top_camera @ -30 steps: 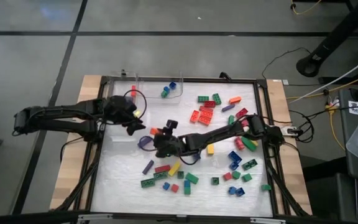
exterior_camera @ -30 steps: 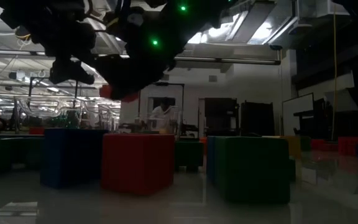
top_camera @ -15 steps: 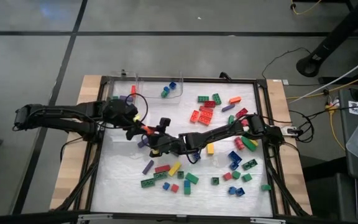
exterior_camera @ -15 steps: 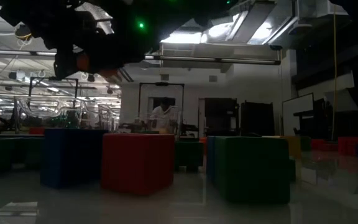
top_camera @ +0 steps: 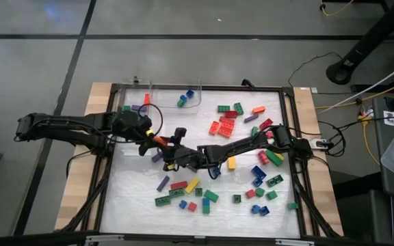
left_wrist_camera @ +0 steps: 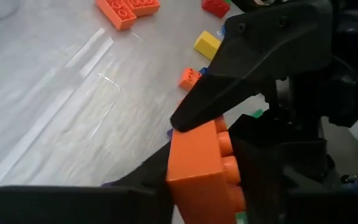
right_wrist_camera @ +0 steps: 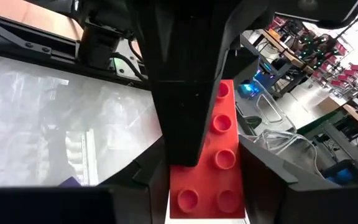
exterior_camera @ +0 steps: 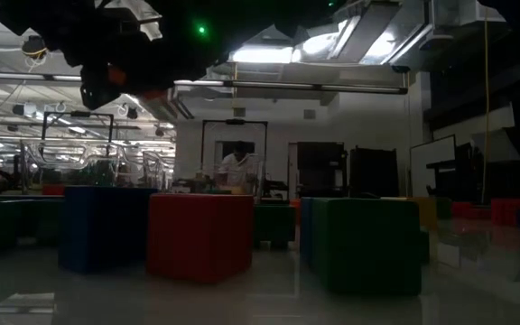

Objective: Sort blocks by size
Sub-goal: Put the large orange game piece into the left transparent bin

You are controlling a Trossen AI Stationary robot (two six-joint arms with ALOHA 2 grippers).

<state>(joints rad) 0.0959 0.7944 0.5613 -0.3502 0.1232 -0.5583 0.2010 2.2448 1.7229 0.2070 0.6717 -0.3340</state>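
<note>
The left gripper [top_camera: 157, 140] has closed in at frame centre; both grippers' fingers now clamp one orange block [left_wrist_camera: 201, 165], right gripper [top_camera: 167, 152].

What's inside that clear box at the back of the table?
The clear box holds a few small blocks, blue and green ones. Nothing covers it, though glare blurs its left part.

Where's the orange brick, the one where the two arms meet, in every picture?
High: brick just left of the mat's middle.
Low: cannot find it; too dark.
Left wrist: bottom middle, mat beyond it.
Right wrist: bottom middle, looking redder, mat behind it.
Shared landmark: the white mat.
</note>
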